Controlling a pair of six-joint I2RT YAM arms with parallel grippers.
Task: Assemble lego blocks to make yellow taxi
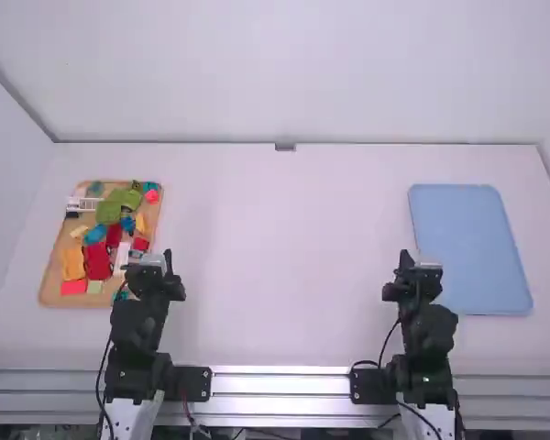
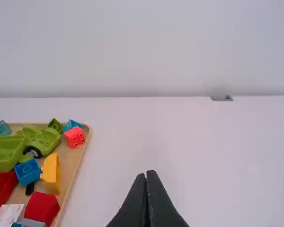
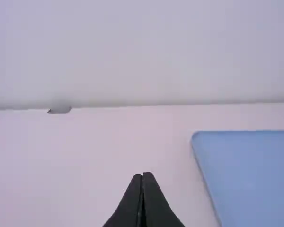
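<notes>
Two fingers of the left gripper (image 2: pixel 146 174) are pinched together, empty. In the high view, the slim yellow block (image 1: pixel 141 224) lies up the frame from them on the wooden tray (image 2: pixel 72 163), its long axis roughly up-frame. The left gripper is clearly nearer; the right gripper (image 3: pixel 142 175), also closed on nothing, sits beside the blue mat (image 1: pixel 467 247) at right.

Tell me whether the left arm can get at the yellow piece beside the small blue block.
Probably yes: nothing lies on the yellow piece, near the wooden tray's edge, but the closed left fingers must open first.
</notes>
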